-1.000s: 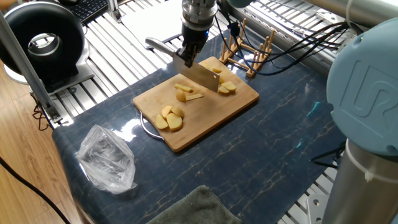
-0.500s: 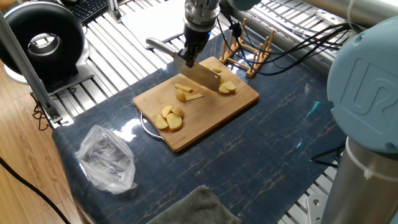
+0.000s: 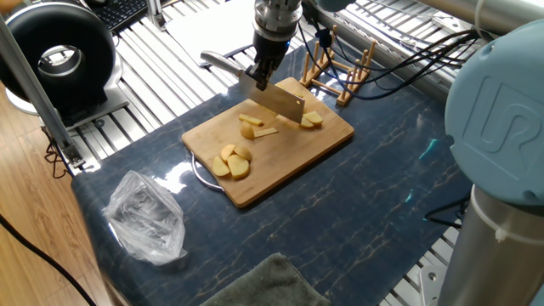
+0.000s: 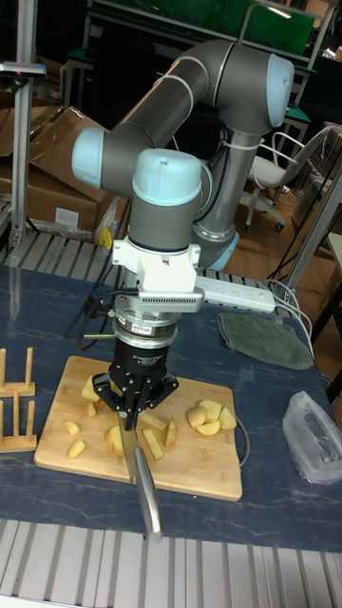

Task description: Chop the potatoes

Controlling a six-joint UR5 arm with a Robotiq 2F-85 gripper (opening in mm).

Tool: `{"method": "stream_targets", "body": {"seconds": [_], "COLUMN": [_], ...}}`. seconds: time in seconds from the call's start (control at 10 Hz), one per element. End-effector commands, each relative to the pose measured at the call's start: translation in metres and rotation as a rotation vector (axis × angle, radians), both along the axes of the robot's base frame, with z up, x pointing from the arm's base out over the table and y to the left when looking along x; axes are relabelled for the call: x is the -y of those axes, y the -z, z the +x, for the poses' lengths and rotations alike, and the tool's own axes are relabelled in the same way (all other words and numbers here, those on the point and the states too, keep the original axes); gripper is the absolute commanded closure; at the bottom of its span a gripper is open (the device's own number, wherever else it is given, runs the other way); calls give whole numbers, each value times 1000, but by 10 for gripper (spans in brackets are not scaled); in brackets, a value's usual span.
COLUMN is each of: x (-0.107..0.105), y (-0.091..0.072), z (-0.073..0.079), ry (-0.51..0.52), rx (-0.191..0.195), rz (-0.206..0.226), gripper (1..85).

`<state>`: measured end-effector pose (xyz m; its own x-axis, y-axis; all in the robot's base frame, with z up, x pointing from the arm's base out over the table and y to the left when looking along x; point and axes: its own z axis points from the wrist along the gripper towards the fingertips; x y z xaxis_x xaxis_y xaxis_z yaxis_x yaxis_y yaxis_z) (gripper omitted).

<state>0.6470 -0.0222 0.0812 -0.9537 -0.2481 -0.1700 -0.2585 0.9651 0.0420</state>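
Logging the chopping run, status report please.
Gripper shut on cleaver, blade above bamboo board. Potatoes in scattered cut pieces. Nothing blocking.

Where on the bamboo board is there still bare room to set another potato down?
The bamboo board is bare along its near edge, between the front pile of potatoes and its right corner. It is crowded at the far side, under the knife held by the pincer.

Arm bent over, wrist vertical, gripper (image 4: 140,410) pointing down, fingers (image 4: 118,401) clamped.

Pale wooden board (image 3: 289,157), shiny metal cleaver (image 3: 276,102)
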Motion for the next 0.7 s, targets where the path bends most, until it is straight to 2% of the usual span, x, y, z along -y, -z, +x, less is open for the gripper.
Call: {"method": "stream_targets", "body": {"seconds": [0.0, 0.4, 0.6], "x": [2, 1, 4], "y": [-5, -5, -11], "z": [0, -1, -1], "ry": [-16, -19, -32], "rx": [-8, -14, -24], "rz": [7, 14, 16], "gripper": [847, 847, 847]}}
